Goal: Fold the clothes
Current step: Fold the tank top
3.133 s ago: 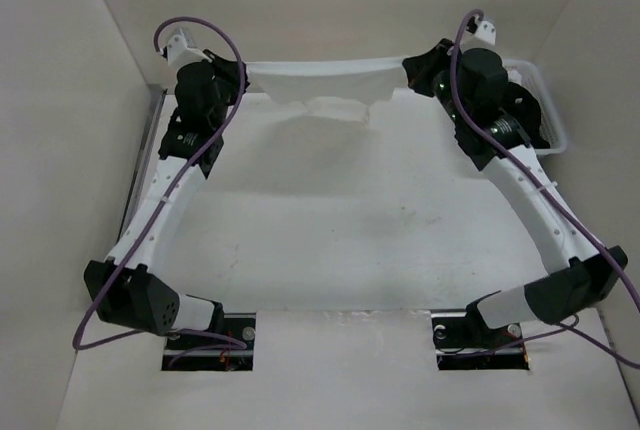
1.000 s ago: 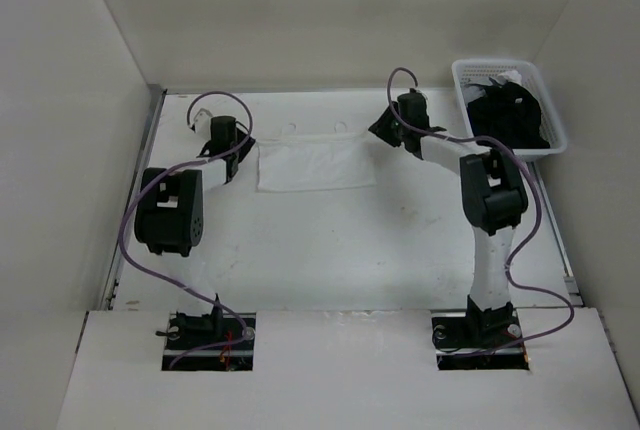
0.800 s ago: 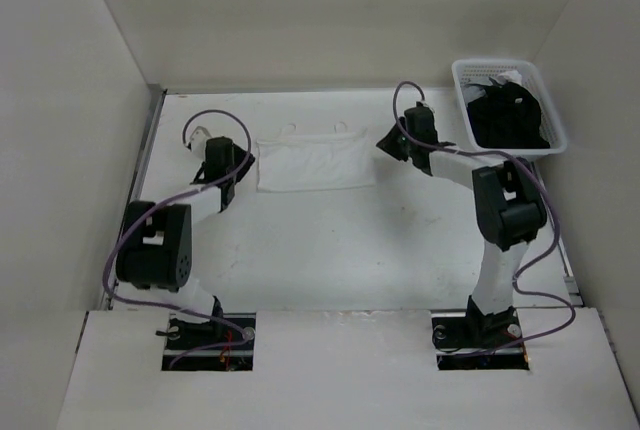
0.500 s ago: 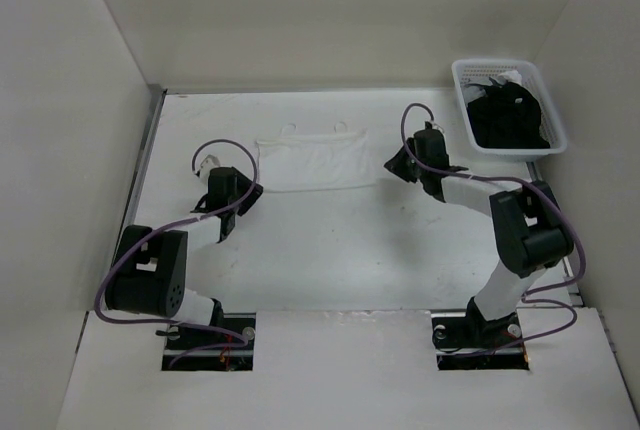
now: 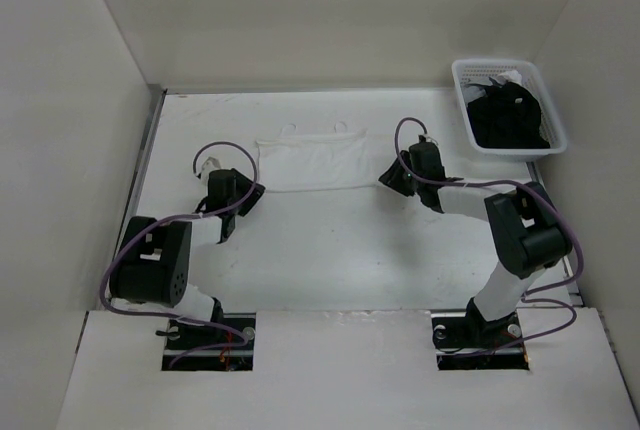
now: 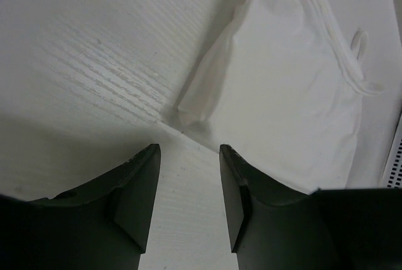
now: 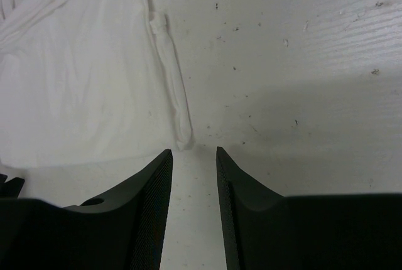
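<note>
Left claw (image 6: 188,152) is partly open and empty, aimed at the near-left corner of the white garment (image 5: 312,162). Right claw (image 7: 191,154) is also parted and empty, with the near-right corner just ahead of it. Seconds ago both held the garment stretched in the air. Now it lies released, flat on the bench (image 5: 330,250), far middle. Spreading looks done, first fold likely next. Fabric is thin, soft and rectangular, with small loop straps (image 5: 318,129) on the far edge. Mesh basket (image 5: 497,61) with black garments (image 5: 510,115) sits far right.
</note>
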### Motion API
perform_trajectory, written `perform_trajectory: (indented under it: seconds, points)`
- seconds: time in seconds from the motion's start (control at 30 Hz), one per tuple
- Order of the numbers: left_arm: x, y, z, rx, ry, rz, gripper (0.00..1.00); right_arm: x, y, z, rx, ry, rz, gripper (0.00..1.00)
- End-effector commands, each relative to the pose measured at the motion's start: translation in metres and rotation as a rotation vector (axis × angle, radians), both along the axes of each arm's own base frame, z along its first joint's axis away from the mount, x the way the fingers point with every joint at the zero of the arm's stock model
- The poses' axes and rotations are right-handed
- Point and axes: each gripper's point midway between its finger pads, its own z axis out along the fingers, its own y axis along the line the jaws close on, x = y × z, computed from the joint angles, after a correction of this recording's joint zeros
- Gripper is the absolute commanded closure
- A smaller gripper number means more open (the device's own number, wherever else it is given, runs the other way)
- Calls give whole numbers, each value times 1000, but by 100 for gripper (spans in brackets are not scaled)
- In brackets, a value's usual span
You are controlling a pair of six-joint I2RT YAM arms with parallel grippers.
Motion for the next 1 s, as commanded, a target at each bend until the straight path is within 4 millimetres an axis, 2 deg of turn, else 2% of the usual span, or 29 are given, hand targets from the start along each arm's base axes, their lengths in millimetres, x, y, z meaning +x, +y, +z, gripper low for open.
perform_trajectory:
  seconds: [0.0, 0.17, 0.37, 0.63, 0.8, 0.9, 0.97]
  points:
    - [15, 1, 4, -38, -40, 23, 60, 11, 10, 10, 24, -54, 22, 61]
    - [15, 2, -9, -55, -4, 35, 67, 13, 18, 4, 43, -37, 38, 61]
    - [11, 5, -10, -54, 7, 48, 76, 14, 23, 0, 55, -29, 41, 63]
    - [16, 1, -22, -63, 35, 41, 85, 16, 30, -4, 78, -17, 42, 68]
    - [17, 1, -19, -66, 27, 40, 89, 18, 35, -6, 100, -7, 55, 73]
    - [17, 1, -18, -64, 27, 39, 91, 21, 37, -6, 112, -9, 51, 80]
    - [16, 1, -19, -65, 29, 40, 93, 23, 39, -3, 130, -14, 46, 88]
